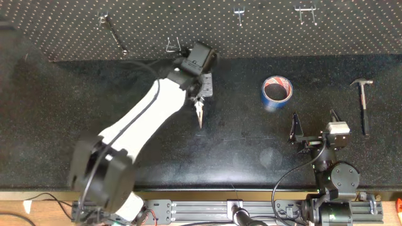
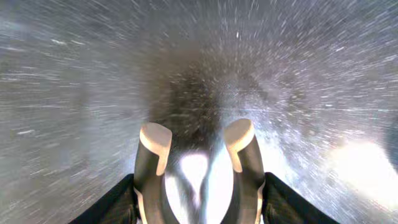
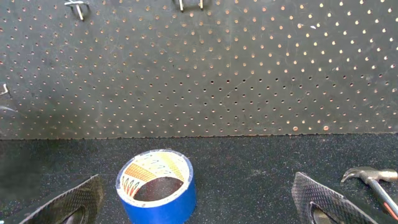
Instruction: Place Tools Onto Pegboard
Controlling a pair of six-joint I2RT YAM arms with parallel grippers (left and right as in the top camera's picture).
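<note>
While the right gripper [image 1: 313, 125] sits near its base with its fingers spread wide and nothing between them, a blue tape roll [image 1: 276, 91] lies flat on the black table [image 1: 94, 94] just ahead of it, and a hammer [image 1: 362, 103] lies off to its right. Farther out, the left gripper [image 1: 202, 88] has its fingers closed on the grey handles of the pliers [image 1: 200, 113], close to the foot of the pegboard [image 1: 188, 25]. On that board a wrench [image 1: 113, 32] hangs at the left, with hooks [image 1: 239, 12] farther right
</note>
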